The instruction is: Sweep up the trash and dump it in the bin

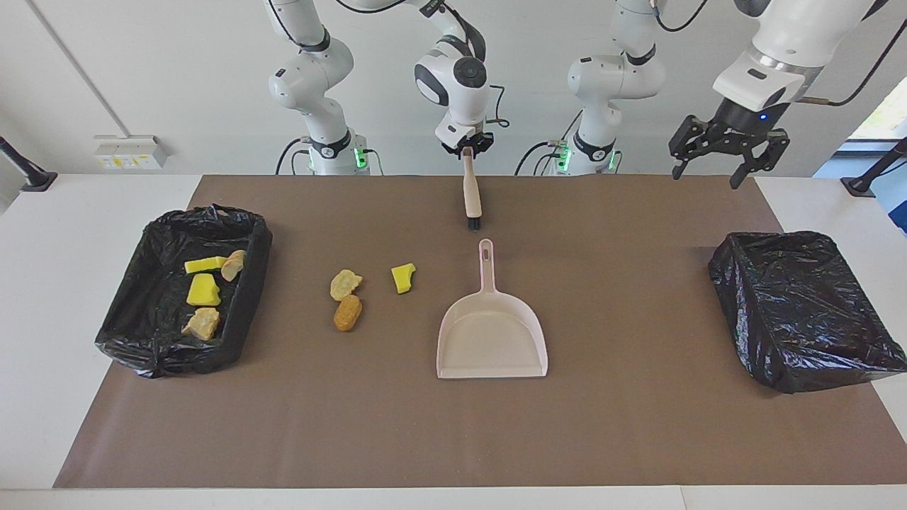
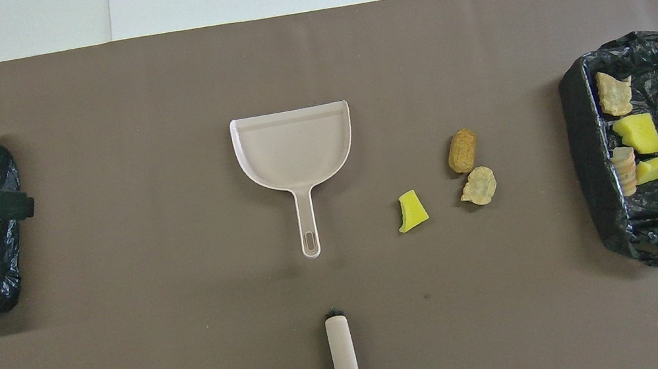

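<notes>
Robot lab, mounted arms (image 1: 312, 78), white walls

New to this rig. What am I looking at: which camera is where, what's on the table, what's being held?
Two robot arms at a table. One picture is taken from across the table, facing them; the other from high above their own end.

The right gripper is shut on the handle of a small brush, bristles down near the robots' edge of the mat. The left gripper hangs open in the air, moving toward the middle of the table.

On the brown mat: a pink dustpan and three scraps. A black-lined bin at the right arm's end holds four more. Another bin is at the left arm's end.
</notes>
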Motion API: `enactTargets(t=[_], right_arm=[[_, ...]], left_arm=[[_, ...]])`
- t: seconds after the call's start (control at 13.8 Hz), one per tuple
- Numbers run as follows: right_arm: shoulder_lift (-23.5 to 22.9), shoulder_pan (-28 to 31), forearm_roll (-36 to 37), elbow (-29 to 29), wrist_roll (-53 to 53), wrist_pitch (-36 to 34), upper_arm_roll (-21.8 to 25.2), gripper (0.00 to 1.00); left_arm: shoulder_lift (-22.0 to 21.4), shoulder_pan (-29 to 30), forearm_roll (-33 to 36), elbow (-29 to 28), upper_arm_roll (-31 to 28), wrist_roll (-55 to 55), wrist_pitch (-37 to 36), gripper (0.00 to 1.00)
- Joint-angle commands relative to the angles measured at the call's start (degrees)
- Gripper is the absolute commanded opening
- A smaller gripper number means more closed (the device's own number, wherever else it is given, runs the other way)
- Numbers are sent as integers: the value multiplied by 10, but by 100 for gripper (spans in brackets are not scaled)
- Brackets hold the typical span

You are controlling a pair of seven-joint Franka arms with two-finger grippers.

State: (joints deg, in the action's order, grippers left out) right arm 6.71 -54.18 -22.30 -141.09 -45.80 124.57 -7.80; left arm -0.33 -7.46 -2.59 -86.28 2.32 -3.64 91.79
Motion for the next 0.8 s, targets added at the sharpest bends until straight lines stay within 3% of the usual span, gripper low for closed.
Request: enactTargets(t=[0.0,0.29,0.51,0.73], right_arm=[[4,-3,-13,-3,-7,-3,1,3],[26,17,-12,11,11,-40,8,0],[82,87,-1,18,60,-122,9,0],[94,163,38,39,105,-169,8,0]], left_arm=[[25,-63,7,-41,-6,65,88,100],[95,-131,7,-63,-5,114,189,100],[144,-190,8,-97,-6,190,247,100],[149,-226,8,-148,-6,226,290,100]])
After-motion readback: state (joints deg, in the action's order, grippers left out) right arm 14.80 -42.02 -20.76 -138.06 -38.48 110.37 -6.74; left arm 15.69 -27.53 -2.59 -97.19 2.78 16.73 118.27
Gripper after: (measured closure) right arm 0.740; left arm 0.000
